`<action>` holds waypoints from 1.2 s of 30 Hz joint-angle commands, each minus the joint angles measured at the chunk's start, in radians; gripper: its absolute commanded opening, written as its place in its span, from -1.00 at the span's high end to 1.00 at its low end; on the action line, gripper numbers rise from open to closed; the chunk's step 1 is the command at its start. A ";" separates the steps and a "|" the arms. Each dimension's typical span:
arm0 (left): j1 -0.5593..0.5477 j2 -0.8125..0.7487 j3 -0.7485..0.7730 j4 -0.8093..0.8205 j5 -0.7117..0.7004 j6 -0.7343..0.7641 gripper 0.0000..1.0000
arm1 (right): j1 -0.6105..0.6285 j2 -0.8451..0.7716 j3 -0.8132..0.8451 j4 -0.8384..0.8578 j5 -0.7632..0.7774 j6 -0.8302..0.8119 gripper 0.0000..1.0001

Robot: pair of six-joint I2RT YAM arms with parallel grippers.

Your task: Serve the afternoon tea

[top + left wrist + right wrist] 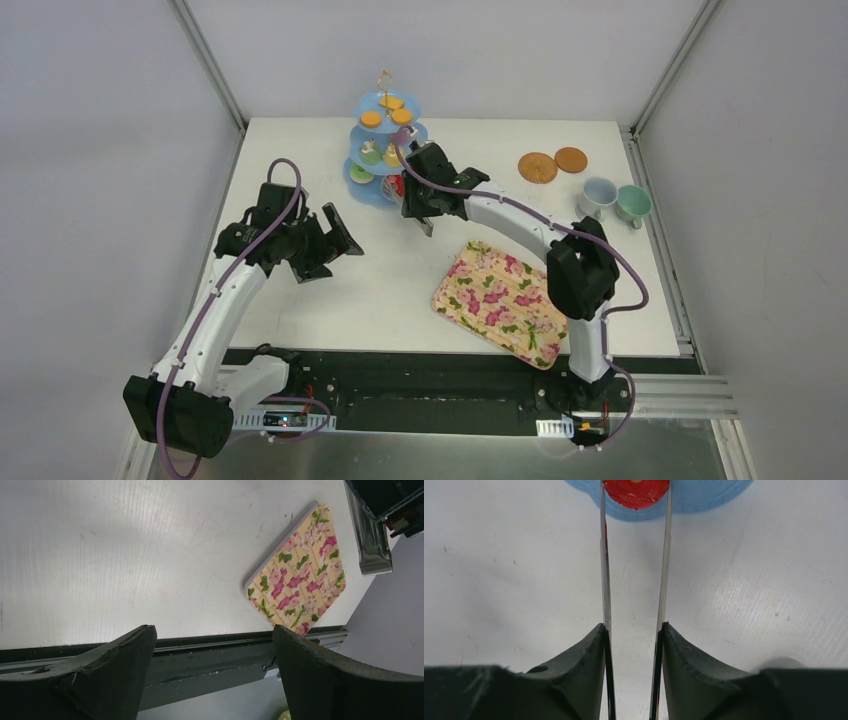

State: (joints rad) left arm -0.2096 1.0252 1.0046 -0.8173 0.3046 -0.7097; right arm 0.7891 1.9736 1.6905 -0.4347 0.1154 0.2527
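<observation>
I'm seeing the left fingers [115, 665] hanging spread wide above the white table [360, 300], holding nothing and touching nothing. Beyond them the flowered tray [295, 580] is lying flat near the table's front edge.

Moving right, the blue tiered stand [704, 492] is standing at the back and carrying the afternoon tea. Orange biscuits [371, 119] are sitting on the top tier and small cupcakes [371, 152] on the middle one. A green donut [360, 173] is lying on the bottom plate, and a red donut is being held over that plate.

The right fingers [574, 670] are pinching a pair of metal tongs [605, 580], pressing in on both blades. The blade tips are reaching over the bottom plate and sitting on either side of the red donut, apparently touching it.

Further right, two brown coasters [537, 167] are lying side by side, and a pale cup [598, 195] and a green cup [632, 203] are standing near the right edge. Pale walls and aluminium posts are enclosing the table.
</observation>
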 commanded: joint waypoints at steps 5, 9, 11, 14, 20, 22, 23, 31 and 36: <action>-0.003 0.001 0.042 -0.035 -0.015 0.021 -0.81 | -0.008 0.097 0.130 0.068 0.000 -0.013 0.28; -0.002 0.013 0.054 -0.039 -0.016 0.026 -0.81 | -0.008 0.126 0.154 0.065 0.000 -0.013 0.28; -0.002 0.014 0.057 -0.039 -0.014 0.026 -0.81 | -0.010 0.138 0.164 0.065 0.000 -0.013 0.28; -0.002 0.016 0.061 -0.042 -0.013 0.026 -0.81 | -0.009 0.150 0.188 0.050 0.000 -0.013 0.28; -0.002 0.019 0.066 -0.040 -0.009 0.026 -0.81 | -0.010 0.144 0.214 0.029 0.000 -0.013 0.28; -0.002 0.020 0.067 -0.036 -0.006 0.026 -0.81 | -0.009 0.140 0.220 0.022 0.000 -0.013 0.28; -0.002 0.023 0.067 -0.035 -0.003 0.026 -0.81 | -0.010 0.140 0.223 0.023 0.000 -0.013 0.28; -0.002 0.028 0.070 -0.030 0.008 0.025 -0.81 | -0.010 0.164 0.260 -0.011 -0.088 -0.093 -0.19; -0.002 0.019 0.060 -0.029 0.007 0.024 -0.81 | -0.007 0.142 0.257 -0.039 -0.102 -0.088 -0.15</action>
State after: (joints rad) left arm -0.2096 1.0527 1.0393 -0.8463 0.3050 -0.6987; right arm 0.7822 2.1284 1.9038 -0.4458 0.0395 0.1818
